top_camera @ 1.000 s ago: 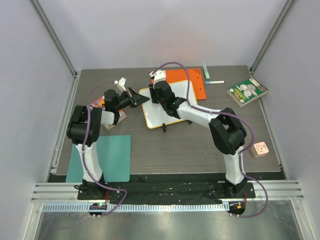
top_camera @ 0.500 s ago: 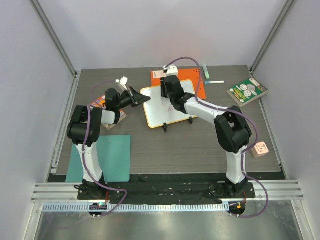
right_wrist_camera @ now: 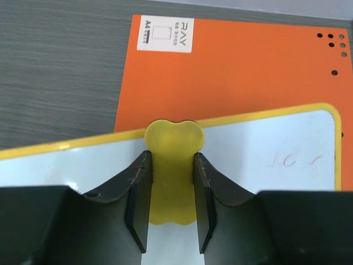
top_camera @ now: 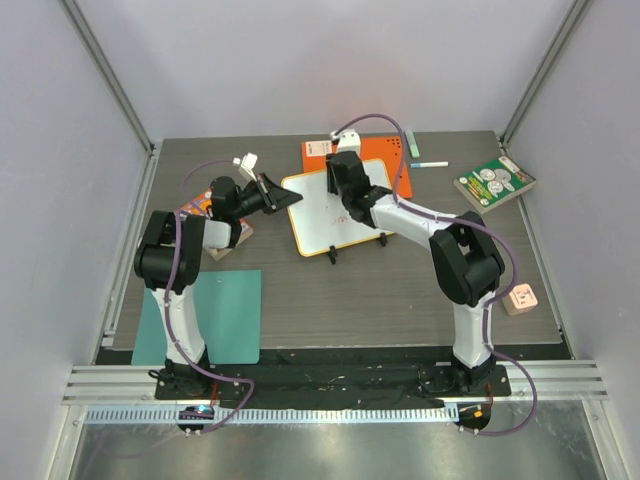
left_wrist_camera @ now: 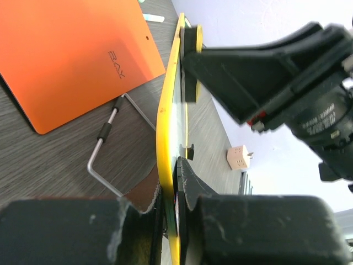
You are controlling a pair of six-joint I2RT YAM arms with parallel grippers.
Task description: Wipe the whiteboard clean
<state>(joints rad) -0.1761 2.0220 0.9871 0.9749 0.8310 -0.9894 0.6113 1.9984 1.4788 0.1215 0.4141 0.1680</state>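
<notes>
**A:** What lies nearest the arms?

**B:** A flat teal rectangular sheet (top_camera: pixel 215 315) by the near left corner of the dark wood-grain table (top_camera: pixel 340 300). A small pale pink square block (top_camera: pixel 522 297) sits by the right edge.

**A:** And the board?

**B:** The small glossy whiteboard with a thin orange-yellow rim (top_camera: pixel 320 225) stands tilted on two black feet, past the table's middle toward the far edge. The left gripper (left_wrist_camera: pixel 172 182) is clamped on its left rim, one finger on each face.

**A:** The right gripper?

**B:** The right gripper (right_wrist_camera: pixel 170 187) is closed on a yellow bone-shaped eraser (right_wrist_camera: pixel 171 138), held against the white face near the board's far rim. Faint red marks (right_wrist_camera: pixel 292 161) show toward the board's far right corner.

**A:** Beyond that?

**B:** A flat solid orange folder (right_wrist_camera: pixel 237 72) lies at the far edge, partly behind the board. A green paperback book (top_camera: pixel 494 183) rests near the far right corner, with a pale marker pen (top_camera: pixel 428 164) between the two.
</notes>
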